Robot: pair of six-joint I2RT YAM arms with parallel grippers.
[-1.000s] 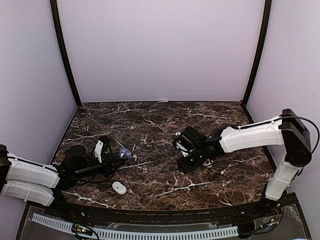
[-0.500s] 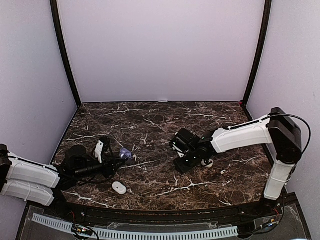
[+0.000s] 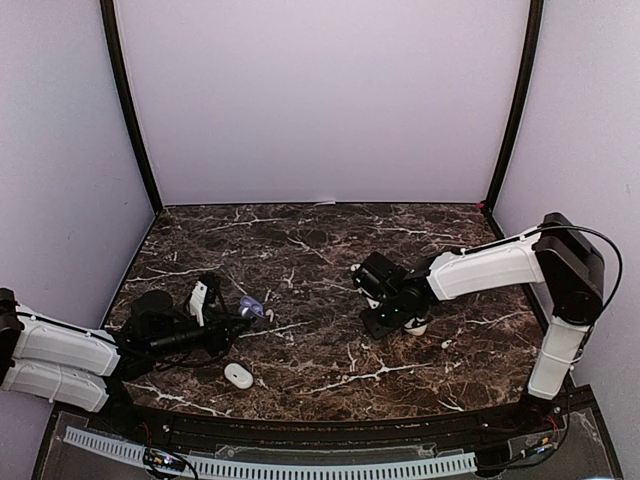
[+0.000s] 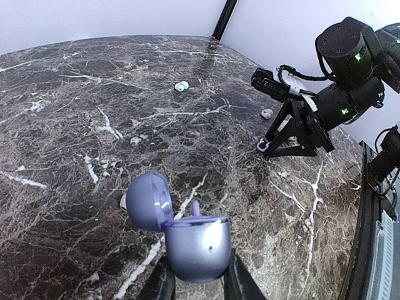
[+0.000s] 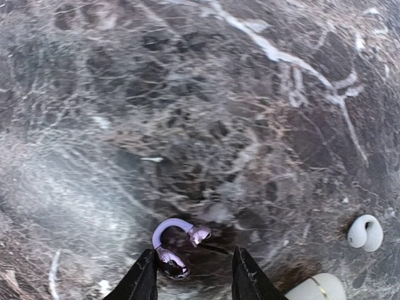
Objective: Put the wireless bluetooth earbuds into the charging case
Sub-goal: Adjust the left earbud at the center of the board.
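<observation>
Left gripper: jaws clamped on the lavender, rounded plastic charging case, whose lid is tipped open.
Right gripper: jaws apart, straddling a lavender clip-shaped earbud that lies on the dark marble tabletop, well apart from the case.
Nearby: a white pebble-like earbud lies beside the right gripper; a white oval closed case sits near the left arm.

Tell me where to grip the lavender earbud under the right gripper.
Probably its rounded dark bulb, from straight above: the lavender earbud lies flat on the marble, and its thin arched bridge offers little to pinch.
</observation>
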